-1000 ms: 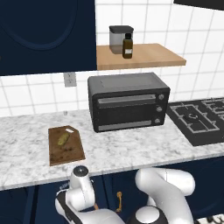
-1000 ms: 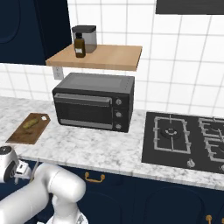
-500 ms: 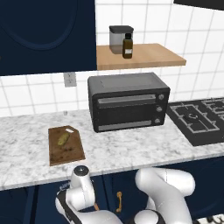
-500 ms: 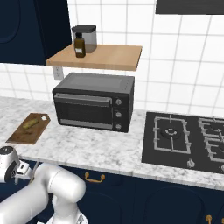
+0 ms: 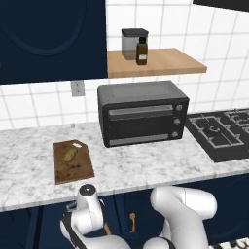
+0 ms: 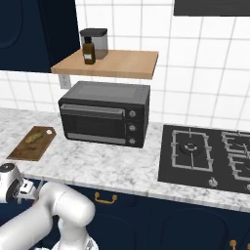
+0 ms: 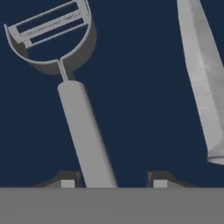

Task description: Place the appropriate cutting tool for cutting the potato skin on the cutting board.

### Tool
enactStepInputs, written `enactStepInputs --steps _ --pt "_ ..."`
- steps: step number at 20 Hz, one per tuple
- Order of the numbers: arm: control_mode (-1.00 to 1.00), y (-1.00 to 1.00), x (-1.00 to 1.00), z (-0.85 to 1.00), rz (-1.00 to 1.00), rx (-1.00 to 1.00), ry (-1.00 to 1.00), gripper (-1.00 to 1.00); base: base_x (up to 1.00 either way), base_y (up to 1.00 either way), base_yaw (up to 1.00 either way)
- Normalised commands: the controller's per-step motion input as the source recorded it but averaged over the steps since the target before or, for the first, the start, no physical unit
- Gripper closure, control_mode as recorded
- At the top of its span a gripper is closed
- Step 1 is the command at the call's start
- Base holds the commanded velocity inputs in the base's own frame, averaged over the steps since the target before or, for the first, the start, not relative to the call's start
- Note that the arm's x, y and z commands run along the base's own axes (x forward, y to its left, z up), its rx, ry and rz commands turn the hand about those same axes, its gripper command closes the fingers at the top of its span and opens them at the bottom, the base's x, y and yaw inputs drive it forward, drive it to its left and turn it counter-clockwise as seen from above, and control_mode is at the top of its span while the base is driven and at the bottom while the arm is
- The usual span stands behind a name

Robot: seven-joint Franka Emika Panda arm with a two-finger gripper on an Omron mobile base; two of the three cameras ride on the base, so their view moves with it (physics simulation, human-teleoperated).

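The peeler lies on a dark blue surface, its grey handle running down between my fingertips and its wide Y-shaped head at the upper left. My gripper is open and straddles the handle's end, with a gap on each side. The arm's wrist reaches down below the counter's front edge. On the counter the dark brown cutting board carries the small yellowish-green potato.
A steel knife blade lies to the right of the peeler, close to my right finger. A black toaster oven stands on the marble counter, with a hob to its right and a shelf above.
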Motion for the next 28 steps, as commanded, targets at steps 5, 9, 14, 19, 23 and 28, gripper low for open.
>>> enactStepInputs --steps 5,9,14,19,23,28 --pt "-1.00 0.00 0.00 0.00 0.00 0.00 0.01 1.00 0.00 0.00 0.00" --pt "-1.00 0.02 -0.08 -0.01 0.00 0.00 0.05 1.00 0.00 0.00 0.00" --pt "-1.00 0.00 -0.78 0.00 0.00 0.00 0.00 1.00 0.00 0.00 0.00" --pt "-1.00 0.00 -0.55 0.08 0.00 0.00 0.00 1.00 0.00 0.00 0.00" --pt "-1.00 -0.09 -0.23 0.28 0.00 0.07 0.00 1.00 0.00 0.00 0.00" --pt "-1.00 -0.03 -0.37 0.98 0.03 0.03 0.00 1.00 0.00 0.00 0.00"
